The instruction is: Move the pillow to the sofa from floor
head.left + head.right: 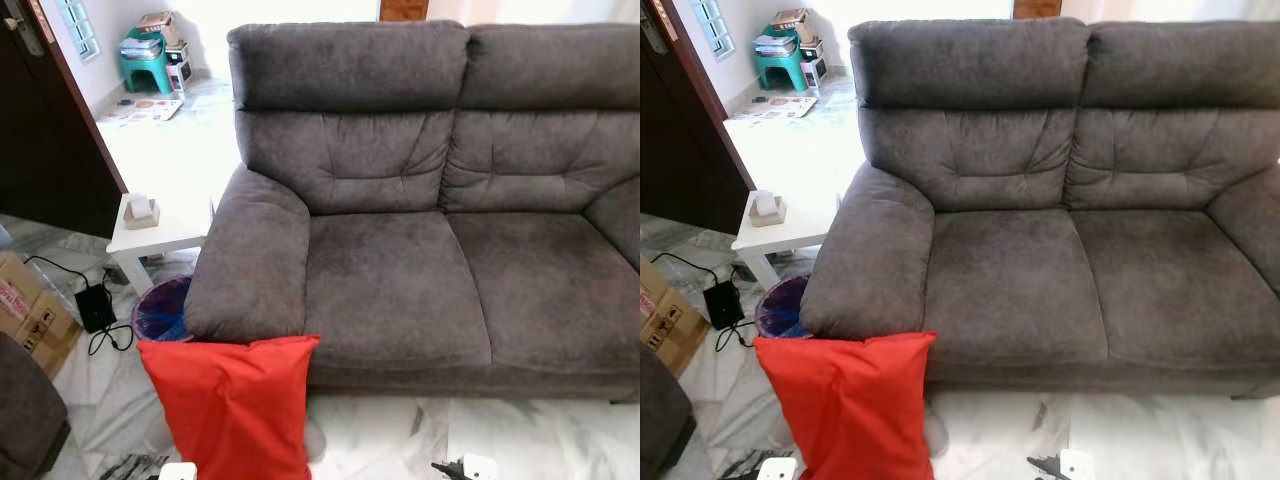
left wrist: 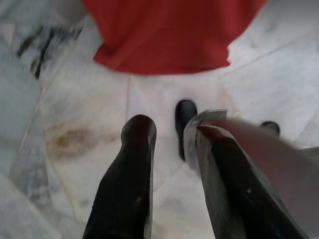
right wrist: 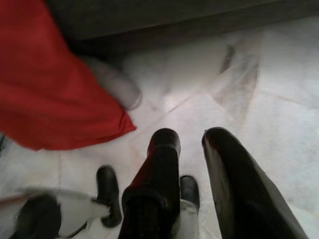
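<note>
red pillow (image 1: 232,405) standing on marble floor (image 1: 520,440), leaning on sofa (image 1: 400,280) left armrest front | left gripper (image 2: 167,130) hanging near pillow, fingers apart, empty | right gripper (image 3: 192,142) hanging, fingers apart, empty | side table (image 1: 165,228) far left

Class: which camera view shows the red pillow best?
The left eye view: the red pillow stands nearly whole on the floor, leaning against the grey sofa. The right eye view shows much the same. Each wrist view catches just one red edge above the marble floor.
</note>
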{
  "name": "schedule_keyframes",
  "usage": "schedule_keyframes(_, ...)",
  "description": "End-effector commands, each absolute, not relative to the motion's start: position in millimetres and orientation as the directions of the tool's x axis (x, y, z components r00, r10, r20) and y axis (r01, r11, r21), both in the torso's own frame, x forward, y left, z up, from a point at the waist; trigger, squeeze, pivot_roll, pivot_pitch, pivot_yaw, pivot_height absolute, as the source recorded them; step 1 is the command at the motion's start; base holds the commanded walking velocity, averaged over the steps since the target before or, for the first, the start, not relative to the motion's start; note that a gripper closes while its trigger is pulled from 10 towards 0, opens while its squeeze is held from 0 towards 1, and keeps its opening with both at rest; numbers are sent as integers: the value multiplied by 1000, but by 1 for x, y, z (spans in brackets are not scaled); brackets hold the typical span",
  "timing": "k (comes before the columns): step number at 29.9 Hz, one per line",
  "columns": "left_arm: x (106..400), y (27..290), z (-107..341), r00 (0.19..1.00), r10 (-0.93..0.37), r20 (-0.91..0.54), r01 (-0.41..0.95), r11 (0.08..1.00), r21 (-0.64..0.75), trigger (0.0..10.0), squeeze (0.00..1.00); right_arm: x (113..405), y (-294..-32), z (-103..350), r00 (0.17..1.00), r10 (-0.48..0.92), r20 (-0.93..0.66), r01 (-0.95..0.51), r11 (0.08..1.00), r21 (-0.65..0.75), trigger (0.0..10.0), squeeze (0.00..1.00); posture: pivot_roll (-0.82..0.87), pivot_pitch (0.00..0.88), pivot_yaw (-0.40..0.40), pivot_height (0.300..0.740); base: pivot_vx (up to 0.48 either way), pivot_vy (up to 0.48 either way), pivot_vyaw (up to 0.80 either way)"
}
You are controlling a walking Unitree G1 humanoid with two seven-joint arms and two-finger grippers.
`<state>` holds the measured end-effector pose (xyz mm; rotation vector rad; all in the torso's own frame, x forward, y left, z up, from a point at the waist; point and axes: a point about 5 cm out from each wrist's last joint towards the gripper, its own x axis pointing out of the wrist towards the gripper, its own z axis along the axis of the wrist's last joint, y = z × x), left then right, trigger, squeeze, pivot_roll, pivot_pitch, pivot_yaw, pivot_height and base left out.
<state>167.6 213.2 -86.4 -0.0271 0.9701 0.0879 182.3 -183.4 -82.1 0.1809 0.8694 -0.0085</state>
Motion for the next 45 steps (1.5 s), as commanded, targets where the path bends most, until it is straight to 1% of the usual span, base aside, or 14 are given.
schedule_keyframes(1, 162, 215, -89, 539, 68, -840, -102, 995, 15, 10000, 0, 179, -181, -84, 635, 75, -769, 72, 985, 155, 10000, 0, -49, 107, 26, 740, 345, 0, 0)
schedule_keyframes(5, 162, 215, -89, 540, 69, -839, -103, 995, 15, 10000, 0, 179, -181, -84, 639, 73, -766, 64, 987, 148, 10000, 0, -48, 108, 25, 740, 344, 0, 0)
schedule_keyframes(21, 163, 215, -88, 551, 82, -830, -108, 994, 27, 10000, 0, 187, -185, -79, 667, 69, -742, 56, 988, 143, 10000, 0, -45, 100, 26, 740, 0, 0, 800)
schedule_keyframes(28, 165, 216, -86, 584, 93, -806, -117, 993, 30, 10000, 0, 193, -186, -75, 690, 65, -721, 57, 988, 144, 10000, 0, -45, 89, 30, 740, 0, 0, 800)
schedule_keyframes(30, 165, 216, -86, 598, 90, -796, -130, 991, 14, 10000, 0, 199, -187, -72, 711, 62, -700, 64, 986, 153, 10000, 0, -45, 83, 32, 740, 0, 0, 800)
schedule_keyframes(34, 169, 216, -83, 642, 77, -763, -94, 995, 21, 10000, 0, 215, -187, -61, 768, 70, -637, 55, 983, 174, 10000, 0, -50, 83, 41, 740, 0, 0, 134)
schedule_keyframes(35, 171, 216, -80, 668, 82, -739, -82, 996, 36, 10000, 0, 226, -186, -53, 803, 81, -590, 35, 982, 183, 10000, 0, -54, 81, 44, 740, 0, 0, 0)
schedule_keyframes(39, 175, 218, -74, 738, 107, -666, -105, 994, 42, 10000, 0, 253, -188, -28, 894, 87, -441, -11, 985, 172, 10000, 0, -48, 78, 47, 740, 0, 0, 0)
schedule_keyframes(40, 175, 218, -74, 738, 107, -666, -105, 994, 42, 10000, 0, 253, -188, -28, 894, 87, -441, -11, 985, 172, 10000, 0, -48, 78, 47, 740, 0, 0, 0)
schedule_keyframes(41, 222, 217, -44, 853, 97, -513, -66, 995, 78, 10000, 0, 266, -189, -14, 931, 85, -354, -15, 981, 196, 10000, 0, -53, 74, 53, 740, 0, 0, 0)
schedule_keyframes(42, 222, 217, -44, 853, 97, -513, -66, 995, 78, 10000, 0, 266, -189, -14, 931, 85, -354, -15, 981, 196, 10000, 0, -53, 74, 53, 740, 0, 0, 0)
schedule_keyframes(43, 261, 215, -11, 930, 74, -359, -39, 994, 103, 10000, 0, 272, -189, -5, 950, 88, -300, -28, 979, 200, 10000, 0, -59, 73, 54, 740, 0, 0, 0)
schedule_keyframes(44, 266, 214, -5, 941, 69, -332, -36, 994, 105, 10000, 0, 273, -188, -4, 952, 89, -292, -31, 979, 199, 10000, 0, -59, 73, 54, 740, 0, 0, 0)
schedule_keyframes(45, 273, 214, 8, 968, 44, -246, -13, 992, 126, 10000, 0, 276, -185, 2, 962, 116, -248, -72, 981, 179, 10000, 0, -57, 69, 56, 740, 0, 0, 0)
